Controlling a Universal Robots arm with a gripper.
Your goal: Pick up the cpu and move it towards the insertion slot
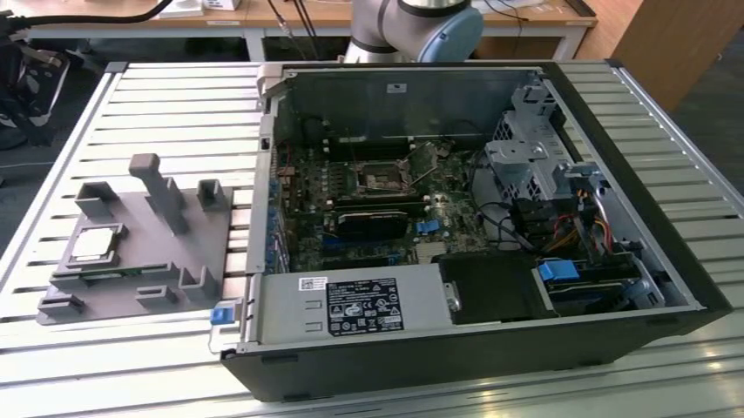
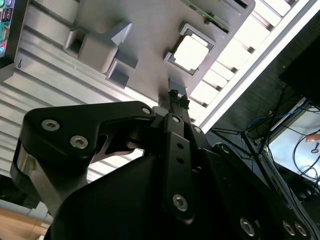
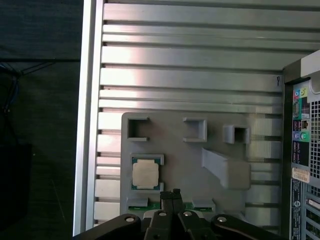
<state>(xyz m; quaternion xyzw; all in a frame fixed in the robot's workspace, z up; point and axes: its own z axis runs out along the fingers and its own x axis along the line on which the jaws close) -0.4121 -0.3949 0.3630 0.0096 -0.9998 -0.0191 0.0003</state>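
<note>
exterior view — cpu (image 1: 96, 244) sits in grey holder (image 1: 145, 239) at the exterior view's left, insertion slot (image 1: 381, 178) mid-frame, well apart | first wrist view — gripper (image 3: 172, 194) pinched together, empty, near cpu | second wrist view: approach step, too narrow to straddle chip

Straight above the grey tray (image 1: 134, 250) the way is open — nothing hangs over the cpu (image 1: 96, 244) in its recess. A tall post (image 1: 157, 187) stands on the tray between the cpu and the computer case (image 1: 465, 366), and low blocks (image 1: 96, 198) line the tray's edges. Past the tray, the case lies open-topped over the slot (image 1: 381, 179) — cables (image 1: 511, 218) and a metal cage (image 1: 524, 161) crowd the side farthest from the tray.
</note>
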